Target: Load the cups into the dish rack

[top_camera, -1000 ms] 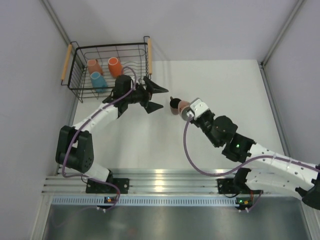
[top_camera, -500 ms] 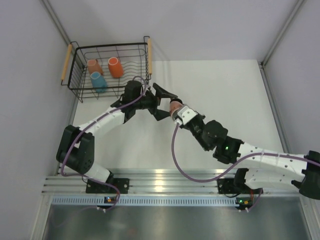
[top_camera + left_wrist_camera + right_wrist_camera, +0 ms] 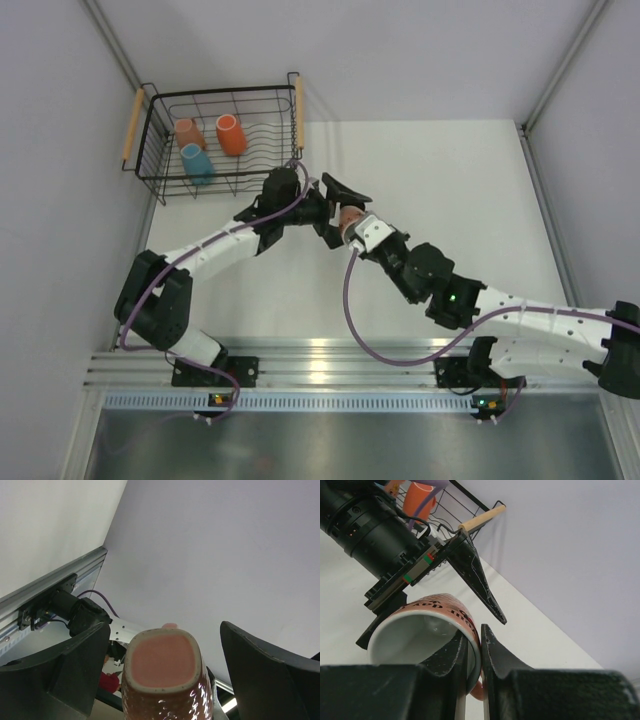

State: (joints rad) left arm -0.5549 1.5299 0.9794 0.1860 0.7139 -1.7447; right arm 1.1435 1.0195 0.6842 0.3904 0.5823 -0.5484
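Top view: three cups (image 3: 231,134) are sitting in the dish rack (image 3: 220,92), and a pink mug (image 3: 348,216) is hanging between the fingers of the left gripper (image 3: 343,212).

Left wrist view: those fingers (image 3: 60,675) are gaping wide on either side of the mug's base, apparently not touching it.

Right wrist view: the right gripper (image 3: 474,647) is pinching the mug's rim wall between nearly closed fingers. A fifth cup stands on the table, mostly hidden from above by the held mug.

Your left arm (image 3: 205,243) and right arm (image 3: 530,322) pair white link shells with black joint housings; a purple cable (image 3: 350,300) loops along each. A green light (image 3: 452,297) glows on the right arm, toward 4 o'clock in the overhead view. The left gripper (image 3: 164,630) carries broad black wedge fingers (image 3: 265,675) with scuffed edges.
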